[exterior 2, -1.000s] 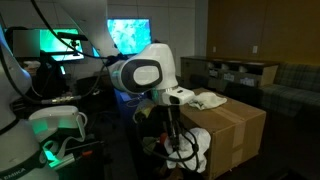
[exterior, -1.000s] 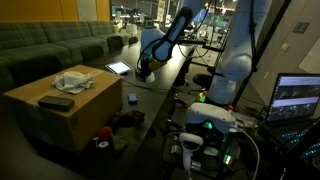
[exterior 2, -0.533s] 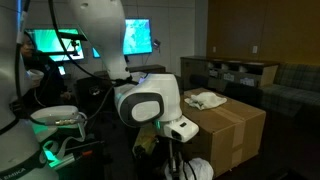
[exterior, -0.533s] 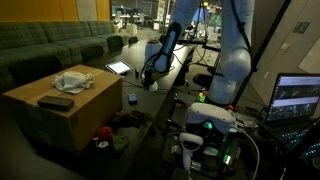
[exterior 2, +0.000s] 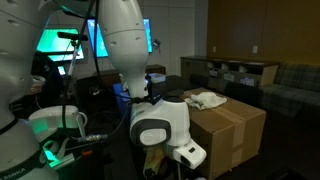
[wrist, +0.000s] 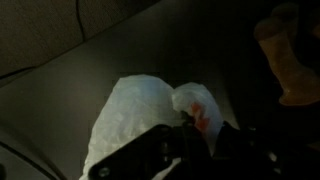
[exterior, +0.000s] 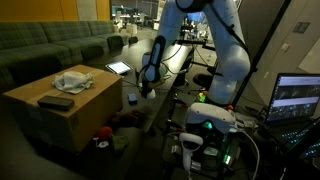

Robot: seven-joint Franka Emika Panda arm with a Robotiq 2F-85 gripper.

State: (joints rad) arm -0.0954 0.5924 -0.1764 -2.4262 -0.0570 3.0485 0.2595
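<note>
In the wrist view my gripper (wrist: 196, 128) is shut on a crumpled white cloth-like thing (wrist: 135, 105) with a red patch (wrist: 200, 108), which hangs in front of the dark fingers over a dark surface. In an exterior view the gripper (exterior: 145, 90) hangs low between the cardboard box (exterior: 60, 105) and the desk, pointing down. From the opposite side the round white wrist housing (exterior 2: 160, 126) fills the foreground and hides the fingers; the box (exterior 2: 228, 125) stands behind it.
On the box lie a white crumpled cloth (exterior: 72, 80) and a black flat object (exterior: 55, 101). A tablet (exterior: 118, 68) lies behind it, a green sofa (exterior: 50, 45) beyond. Red and dark items (exterior: 103, 138) sit on the table. A laptop (exterior: 296, 98) glows nearby.
The arm has moved down toward the table top beside the box, keeping its grip on the white thing. In the opposite view the wrist has dropped lower and come closer.
</note>
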